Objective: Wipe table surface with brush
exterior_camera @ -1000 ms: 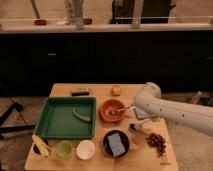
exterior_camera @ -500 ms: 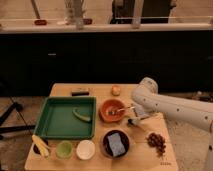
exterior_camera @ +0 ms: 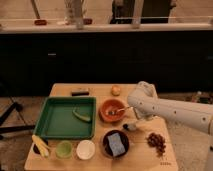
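My white arm reaches in from the right across the light wooden table surface [exterior_camera: 100, 91], its elbow above the orange bowl's right side. My gripper [exterior_camera: 136, 122] is low over the table to the right of the orange bowl and the black bowl, mostly hidden by the forearm. It is shut on the brush [exterior_camera: 128, 127]. Only the brush's small dark head and a bit of white show, sticking out to the left just above the tabletop. The rest of the handle is hidden under the arm.
A green tray [exterior_camera: 55, 120] holding a green item fills the left. An orange bowl [exterior_camera: 106, 106] with a metal spoon, a black bowl [exterior_camera: 106, 148] with a sponge, grapes [exterior_camera: 156, 141], two cups [exterior_camera: 85, 149], a yellow item [exterior_camera: 40, 145], a black bar [exterior_camera: 80, 92] and an orange fruit [exterior_camera: 116, 90] surround the gripper.
The arm has shifted a little to the left and the dark brush head has moved with it, slightly left and toward the table's front.
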Controlling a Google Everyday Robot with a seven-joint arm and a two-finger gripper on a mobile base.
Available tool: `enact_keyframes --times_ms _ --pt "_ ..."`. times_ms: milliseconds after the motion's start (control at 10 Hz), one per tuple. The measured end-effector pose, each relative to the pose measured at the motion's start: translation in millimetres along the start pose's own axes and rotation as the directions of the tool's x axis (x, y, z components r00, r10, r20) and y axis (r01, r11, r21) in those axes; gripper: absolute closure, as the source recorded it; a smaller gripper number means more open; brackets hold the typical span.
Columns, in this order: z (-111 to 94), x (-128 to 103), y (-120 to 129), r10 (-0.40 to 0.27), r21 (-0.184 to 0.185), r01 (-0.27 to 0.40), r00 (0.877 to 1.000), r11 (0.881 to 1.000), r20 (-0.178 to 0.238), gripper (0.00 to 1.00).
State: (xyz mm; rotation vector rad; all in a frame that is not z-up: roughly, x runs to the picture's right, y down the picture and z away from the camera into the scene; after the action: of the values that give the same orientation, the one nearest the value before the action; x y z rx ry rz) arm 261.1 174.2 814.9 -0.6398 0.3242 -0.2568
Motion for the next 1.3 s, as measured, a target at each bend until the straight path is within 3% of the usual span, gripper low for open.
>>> enact_keyframes --times_ms 300,700,1000,1300 --pt "9 30 20 0.017 -0.037 -0.019 0.999 0.999 -0.03 1.0" --pt "17 55 14 0.064 -0.054 -0.068 0.995 0.996 -0.081 1.0" --pt "15 50 -15 0.071 -0.031 -0.074 0.994 0.997 -0.08 1.0" --pt "7 25 -24 0.025 -0.012 -0.025 0.999 1.0 -0.046 1.0"
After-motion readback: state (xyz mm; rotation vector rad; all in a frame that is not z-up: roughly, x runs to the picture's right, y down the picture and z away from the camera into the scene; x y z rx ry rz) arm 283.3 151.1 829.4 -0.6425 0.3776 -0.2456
